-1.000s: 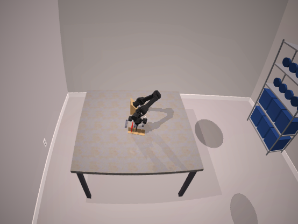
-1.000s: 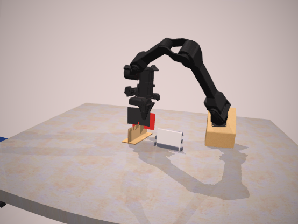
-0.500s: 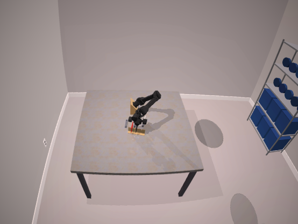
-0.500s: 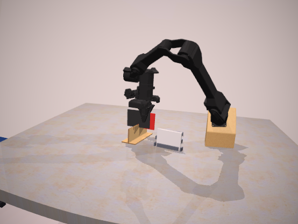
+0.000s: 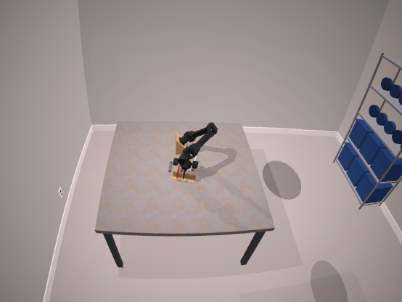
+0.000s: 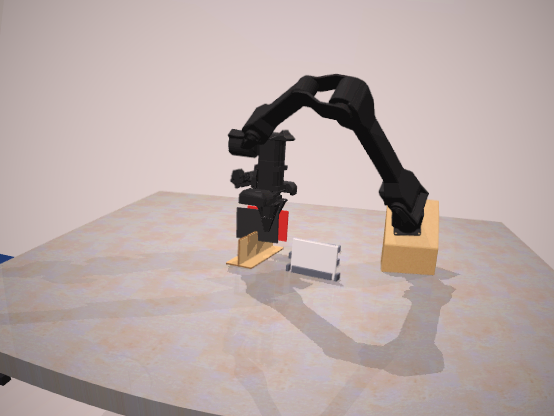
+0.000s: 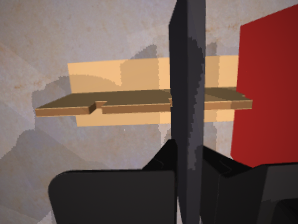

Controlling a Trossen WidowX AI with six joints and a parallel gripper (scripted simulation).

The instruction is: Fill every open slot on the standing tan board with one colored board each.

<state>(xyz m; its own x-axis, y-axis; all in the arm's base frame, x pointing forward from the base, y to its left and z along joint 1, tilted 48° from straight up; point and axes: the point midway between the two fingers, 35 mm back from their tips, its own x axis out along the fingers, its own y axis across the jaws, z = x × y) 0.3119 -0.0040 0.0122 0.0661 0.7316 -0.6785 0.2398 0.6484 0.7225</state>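
Note:
The tan board [image 5: 190, 178] [image 6: 245, 250] [image 7: 135, 98] stands upright on its flat base. A red board [image 5: 178, 170] [image 6: 283, 226] [image 7: 265, 90] stands crosswise on it near one end. My gripper [image 6: 268, 227] [image 7: 178, 145] is shut on a dark grey board [image 6: 247, 222] [image 7: 187, 75], upright and crosswise at the tan board's middle. Its lower edge reaches below the tan board's top edge; how deep it sits in the slot is hidden. An open slot [image 7: 99, 106] shows left of it in the wrist view. A white board [image 6: 315, 255] stands in a grey holder [image 6: 310, 271].
Another grey holder [image 5: 170, 166] is left of the gripper in the top view. The arm's base sits on a tan block [image 5: 179, 147] [image 6: 410, 256] behind the holders. The red board stands close beside the gripper's right side in the wrist view.

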